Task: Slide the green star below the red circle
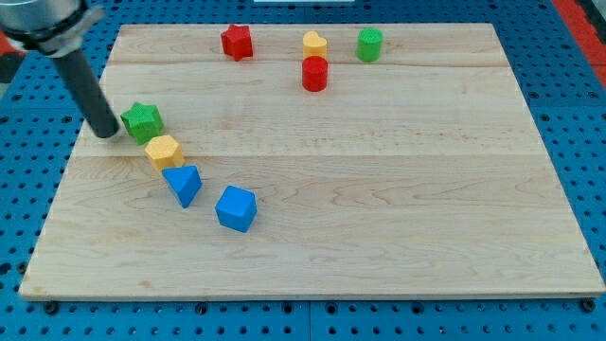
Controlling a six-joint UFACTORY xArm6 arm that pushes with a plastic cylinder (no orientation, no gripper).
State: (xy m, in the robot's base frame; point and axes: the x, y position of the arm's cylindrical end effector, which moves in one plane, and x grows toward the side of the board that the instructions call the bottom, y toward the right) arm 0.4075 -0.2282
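Pale wood makes up the board (379, 218) we work on, its planks running across the view, and it rests on a blue perforated table (578, 123) that shows on every side; a strip of red (579, 11) sits at the view's top right corner. We carry no jaws or fingers, only a straight dark rod, so nothing about us can spread, press together or pinch. Our tip (104, 134) stands on the board near its left edge. Just to the view's right of our tip lies the green star (142, 119), so close that we cannot tell whether the two touch. Right and a little below our tip sits the yellow hexagon (163, 151), close against the star's lower side. Further down and to the right of our tip come the blue triangle (183, 184) and then the blue cube (236, 208), the four blocks forming a slanting line away from us. The red circle (314, 73) stands well apart from our tip, far to the right and higher in the view, with the yellow heart (314, 44) just above it. A red star (237, 42) lies to the upper right of our tip near the board's top edge, and a green cylinder (369, 44) sits farthest to the right, beyond the heart. Bare wood lies between the green star and the red circle.
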